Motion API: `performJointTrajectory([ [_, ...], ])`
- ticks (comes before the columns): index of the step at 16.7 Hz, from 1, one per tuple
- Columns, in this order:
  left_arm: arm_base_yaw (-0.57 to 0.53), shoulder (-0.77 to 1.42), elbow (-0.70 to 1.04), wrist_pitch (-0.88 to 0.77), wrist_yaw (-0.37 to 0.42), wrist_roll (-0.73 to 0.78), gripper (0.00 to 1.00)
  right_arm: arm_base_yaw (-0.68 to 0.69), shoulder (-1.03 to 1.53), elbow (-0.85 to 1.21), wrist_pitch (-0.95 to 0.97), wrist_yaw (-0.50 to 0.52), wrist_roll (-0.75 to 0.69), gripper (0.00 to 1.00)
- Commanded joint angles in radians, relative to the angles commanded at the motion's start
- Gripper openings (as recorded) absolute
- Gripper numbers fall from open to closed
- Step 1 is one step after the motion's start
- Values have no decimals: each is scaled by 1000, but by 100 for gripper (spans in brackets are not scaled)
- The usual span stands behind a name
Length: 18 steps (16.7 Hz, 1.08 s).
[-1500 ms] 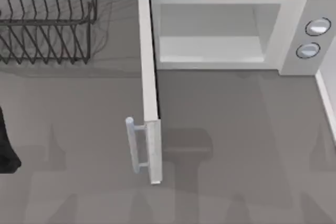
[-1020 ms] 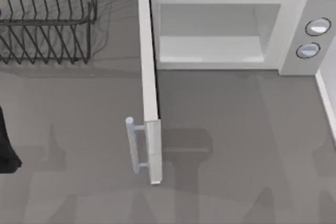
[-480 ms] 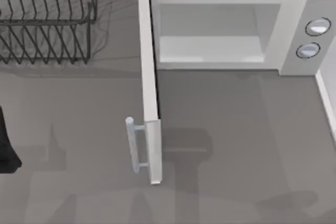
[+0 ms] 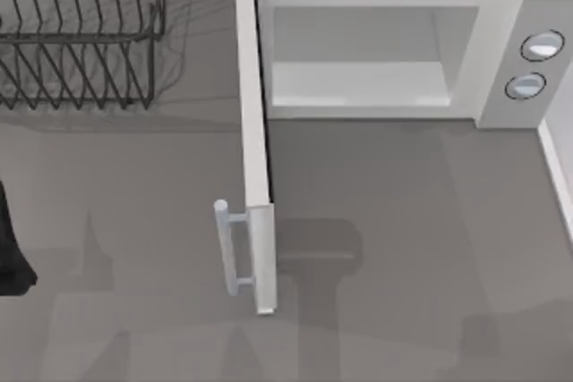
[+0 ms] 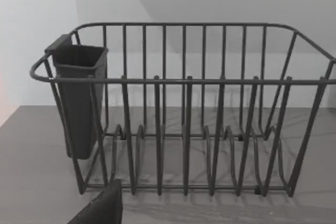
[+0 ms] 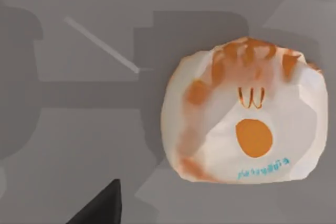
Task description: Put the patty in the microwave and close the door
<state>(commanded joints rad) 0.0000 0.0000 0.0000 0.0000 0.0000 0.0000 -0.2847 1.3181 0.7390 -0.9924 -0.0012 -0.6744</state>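
The patty (image 6: 244,111) lies on the grey table (image 4: 403,221) under the right wrist camera, pale side up with orange-brown at its rim and a small orange print; it is round, so no long axis governs the grasp; a dark finger (image 6: 100,205) of the right gripper juts in at the picture's edge, to one side of the patty and apart from it, and I cannot tell how the jaws stand; the right arm is plainly the nearer one, and my guess is that it must centre over the patty before coming down. The microwave (image 4: 385,51) stands at the back of the table, its cavity bare; the door (image 4: 255,149) is swung wide, edge-on from above, its handle (image 4: 228,243) toward the table's left; the floor before the cavity is open, so the carry in looks unhindered. The left arm sits parked at the table's left edge (image 4: 11,257), its camera facing the black rack (image 5: 184,108) and the dark cup (image 5: 79,98) hung on it; its jaws I cannot tell either. The table is flat and plain.
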Motion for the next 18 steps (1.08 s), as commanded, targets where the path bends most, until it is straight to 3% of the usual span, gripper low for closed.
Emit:
performJointTrajectory([
  [6,0,0,0,0,0,0,100,4,6,-13,18,0,3,100],
  [14,0,0,0,0,0,0,100,4,175,-178,362,0,7,100],
  [18,0,0,0,0,0,0,100,4,205,-205,409,0,7,100],
])
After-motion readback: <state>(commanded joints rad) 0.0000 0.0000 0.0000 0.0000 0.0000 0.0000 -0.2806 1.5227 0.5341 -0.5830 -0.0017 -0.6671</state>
